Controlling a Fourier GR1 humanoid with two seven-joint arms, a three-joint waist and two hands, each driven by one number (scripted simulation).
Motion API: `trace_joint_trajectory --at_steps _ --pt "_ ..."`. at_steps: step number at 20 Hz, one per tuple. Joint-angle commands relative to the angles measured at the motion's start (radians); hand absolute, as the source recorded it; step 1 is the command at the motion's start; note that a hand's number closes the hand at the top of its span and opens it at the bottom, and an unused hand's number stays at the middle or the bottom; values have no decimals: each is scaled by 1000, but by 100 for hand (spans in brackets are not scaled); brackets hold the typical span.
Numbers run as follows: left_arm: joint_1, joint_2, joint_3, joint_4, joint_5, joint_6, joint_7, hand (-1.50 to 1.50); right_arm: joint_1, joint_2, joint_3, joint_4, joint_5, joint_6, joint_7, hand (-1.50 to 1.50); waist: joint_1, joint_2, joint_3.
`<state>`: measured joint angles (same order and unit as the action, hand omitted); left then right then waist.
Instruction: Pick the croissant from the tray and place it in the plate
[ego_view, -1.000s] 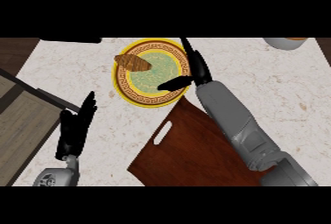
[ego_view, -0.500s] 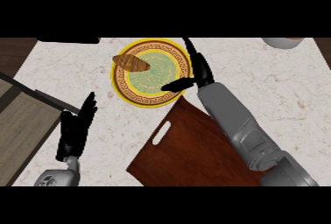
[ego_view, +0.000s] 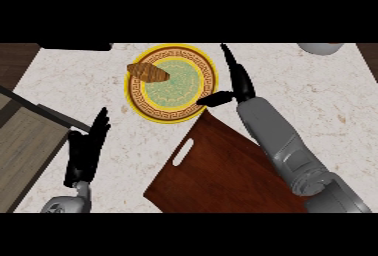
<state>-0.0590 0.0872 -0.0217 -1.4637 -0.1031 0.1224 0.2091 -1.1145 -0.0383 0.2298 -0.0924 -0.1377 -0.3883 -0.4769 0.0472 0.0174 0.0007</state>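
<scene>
right robot hand lifted, released | flaky croissant on round plate

Bare counter around the plate

Counter lies open at the plate's nine o'clock; the tray blocks five o'clock, the right hand three o'clock.

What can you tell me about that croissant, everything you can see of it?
The croissant is a small, golden-brown pastry with darker ridges across its back, elongated and tapering at the ends. It lies flat on the upper left part of the plate, partly over the yellow patterned rim and partly over the green centre, its long axis running slightly down to the right. Nothing holds it: the right hand is open beside the plate's right edge, apart from it. It is no longer on the dark wooden tray.
</scene>
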Motion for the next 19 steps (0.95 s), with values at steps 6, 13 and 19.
trace_joint_trajectory --at_steps 6,13,19 --pt "-26 2 10 -31 2 3 65 0 28 -43 -51 0 -5 -7 -49 -150 -5 -1 0" --pt "-37 -32 -16 27 -42 38 20 0 15 -111 -82 10 -10 -17 -26 -150 -7 0 0" --pt "-14 9 9 -9 1 -21 34 0 79 -121 -79 39 13 -50 -82 -150 8 6 1"
